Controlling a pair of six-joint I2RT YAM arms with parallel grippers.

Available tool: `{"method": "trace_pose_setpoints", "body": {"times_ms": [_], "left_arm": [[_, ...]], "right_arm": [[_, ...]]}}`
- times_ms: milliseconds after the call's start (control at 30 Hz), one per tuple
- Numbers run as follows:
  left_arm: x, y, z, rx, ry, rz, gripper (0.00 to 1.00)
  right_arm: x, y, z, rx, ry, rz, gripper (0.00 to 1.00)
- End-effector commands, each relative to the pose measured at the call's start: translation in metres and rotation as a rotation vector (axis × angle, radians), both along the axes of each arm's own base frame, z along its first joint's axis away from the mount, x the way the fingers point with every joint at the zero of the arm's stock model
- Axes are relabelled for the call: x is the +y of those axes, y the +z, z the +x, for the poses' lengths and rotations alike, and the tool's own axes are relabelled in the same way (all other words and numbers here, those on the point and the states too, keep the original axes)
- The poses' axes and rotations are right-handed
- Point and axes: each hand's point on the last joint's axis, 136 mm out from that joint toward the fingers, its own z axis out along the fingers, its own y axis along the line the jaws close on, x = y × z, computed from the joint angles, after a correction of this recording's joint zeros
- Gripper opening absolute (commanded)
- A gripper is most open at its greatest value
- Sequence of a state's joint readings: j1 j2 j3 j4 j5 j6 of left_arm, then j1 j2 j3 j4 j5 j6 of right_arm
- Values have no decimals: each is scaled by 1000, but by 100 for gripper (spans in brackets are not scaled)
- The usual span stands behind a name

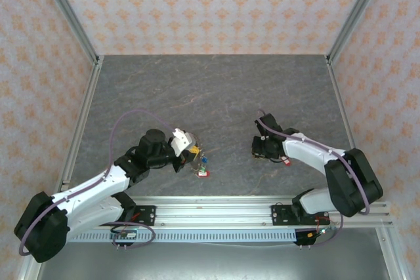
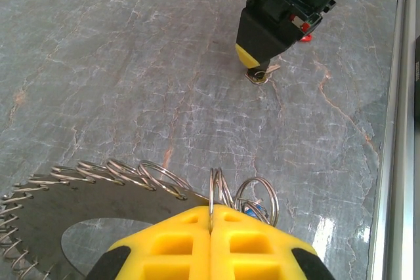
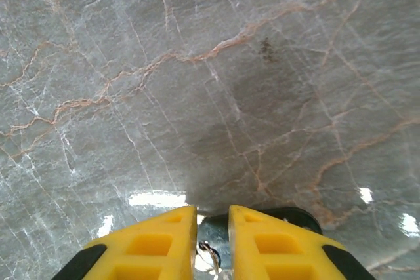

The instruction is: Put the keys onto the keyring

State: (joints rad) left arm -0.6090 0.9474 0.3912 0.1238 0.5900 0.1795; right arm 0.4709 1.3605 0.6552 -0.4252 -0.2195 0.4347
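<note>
Grey veined table [image 1: 216, 90], orange-patterned walls [image 1: 210, 4], aluminium rail [image 1: 216, 204] along near edge.

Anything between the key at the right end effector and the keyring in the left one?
Nothing visible. Bare grey marble tabletop separates the right end effector, part open over a small metal key, from the thin ribbed metal wire keyring clamped in the left end effector.

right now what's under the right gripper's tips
A small metal key lies on the table under the right gripper; the right wrist view shows a metal loop between its fingers. The fingers cover part of it, but a red tag shows beside them; whether the key is gripped cannot be told.
</note>
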Motion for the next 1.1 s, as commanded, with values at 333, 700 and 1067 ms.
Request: {"method": "trace_pose_setpoints", "body": {"times_ms": [333,700,1067], "left_arm": [[3,3,-1,-23,18,-10,0],[9,0,-4,-31,34,-5,0],[10,-1,-4,-44,38,2,0]], "right_arm": [[0,1,-8,34,-9,-32,21],[12,5,-1,24,7,-3,11],[5,-4,-4,66,5,-96,24]]}}
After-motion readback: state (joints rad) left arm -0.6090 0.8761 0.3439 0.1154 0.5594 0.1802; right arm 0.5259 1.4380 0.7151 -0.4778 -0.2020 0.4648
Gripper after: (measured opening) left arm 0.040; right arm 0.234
